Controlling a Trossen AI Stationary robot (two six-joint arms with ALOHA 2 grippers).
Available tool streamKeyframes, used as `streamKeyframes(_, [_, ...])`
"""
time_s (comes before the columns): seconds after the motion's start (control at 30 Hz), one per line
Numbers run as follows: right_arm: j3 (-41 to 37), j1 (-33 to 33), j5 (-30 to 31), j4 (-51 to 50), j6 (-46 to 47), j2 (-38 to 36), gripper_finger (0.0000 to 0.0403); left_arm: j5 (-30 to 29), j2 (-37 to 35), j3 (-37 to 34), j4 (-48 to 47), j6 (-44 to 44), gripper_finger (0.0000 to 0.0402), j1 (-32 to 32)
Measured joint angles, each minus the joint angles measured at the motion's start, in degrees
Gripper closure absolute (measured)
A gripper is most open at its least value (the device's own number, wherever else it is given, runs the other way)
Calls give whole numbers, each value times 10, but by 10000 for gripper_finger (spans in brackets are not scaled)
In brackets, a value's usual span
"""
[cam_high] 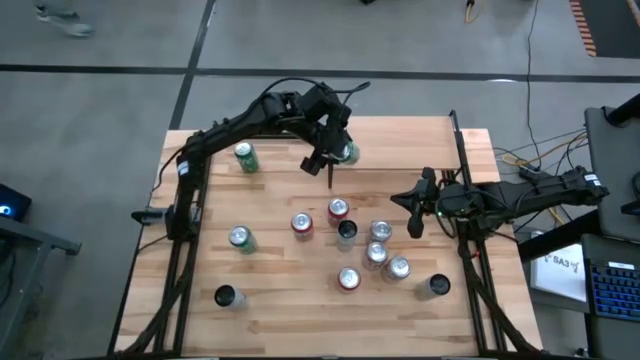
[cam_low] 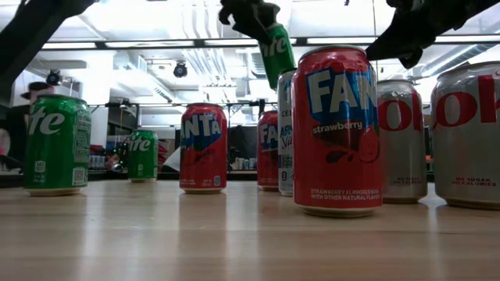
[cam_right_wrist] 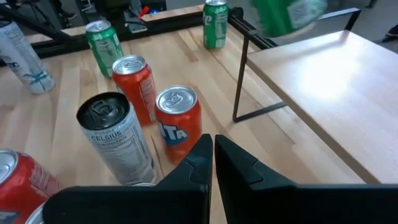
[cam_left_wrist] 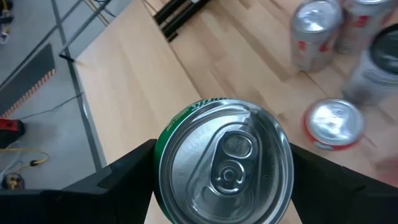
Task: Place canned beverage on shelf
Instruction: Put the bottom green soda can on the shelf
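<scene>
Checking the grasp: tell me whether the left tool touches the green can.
Touching. The left wrist view shows the left tool with both fingers pressed against the green can.

On the striped wooden bench (cam_high: 280,320), all upright: green can (cam_high: 245,157) alone near the far left; pale-topped can (cam_high: 241,239) and black can (cam_high: 225,296) well apart down the left side. Mid-bench, clustered close: red can (cam_high: 302,224), second red can (cam_high: 338,209), dark can (cam_high: 346,232), three silver cans (cam_high: 380,231). Nearer the front, third red can (cam_high: 348,279). Off the bench, right: laptop (cam_high: 612,290), loose cables (cam_high: 520,155) on grey floor.
</scene>
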Motion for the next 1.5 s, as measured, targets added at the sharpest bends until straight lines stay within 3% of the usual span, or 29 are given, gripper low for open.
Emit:
streamKeyframes(0.67, [0, 0, 1, -12, 4, 0, 394, -1, 24, 0, 64, -44, 115, 28])
streamKeyframes(0.83, [0, 0, 1, -12, 4, 0, 394, -1, 24, 0, 95, -164, 115, 31])
streamKeyframes(1.03, [0, 0, 1, -12, 4, 0, 394, -1, 27, 0, 101, -370, 115, 32])
streamKeyframes(1.23, [0, 0, 1, -12, 3, 0, 394, -61, 28, 0, 89, -416, 115, 33])
streamKeyframes(1.5, [0, 0, 1, -19, 4, 3, 394, -70, 28, -2, 72, -501, 115, 33])
